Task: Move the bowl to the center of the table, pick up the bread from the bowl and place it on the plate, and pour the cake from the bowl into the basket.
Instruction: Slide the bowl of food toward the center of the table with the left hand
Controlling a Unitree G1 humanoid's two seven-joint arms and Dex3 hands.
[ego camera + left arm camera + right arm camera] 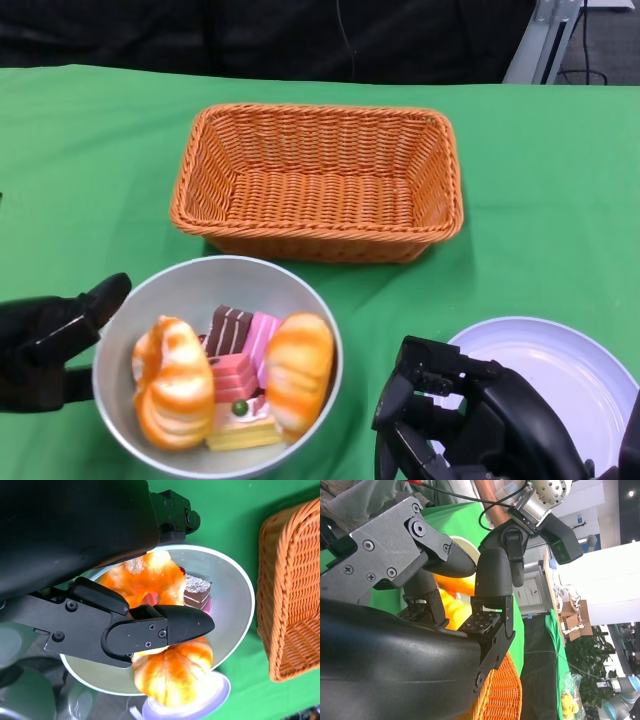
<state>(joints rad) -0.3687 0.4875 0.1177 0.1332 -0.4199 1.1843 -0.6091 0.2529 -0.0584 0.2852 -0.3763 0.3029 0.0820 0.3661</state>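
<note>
The silver bowl (pixel 200 272) sits at the near left of the green table. It holds two orange bread pieces (pixel 170 385) (pixel 297 368) and several cake slices (pixel 232 378). My left hand (pixel 50 340) is open beside the bowl's left wall, with one finger along the rim. In the left wrist view a finger (pixel 170 627) crosses over the bowl (pixel 240 580) and bread (pixel 172 672). My right hand (pixel 470 415) hovers right of the bowl over the left edge of the white plate (pixel 570 370). Its fingers (pixel 492 580) are bent but apart and hold nothing.
The orange wicker basket (pixel 320 185) stands just behind the bowl, mid-table, and holds nothing. Bare green cloth lies to its left and right. Dark drapery and a metal stand sit beyond the table's far edge.
</note>
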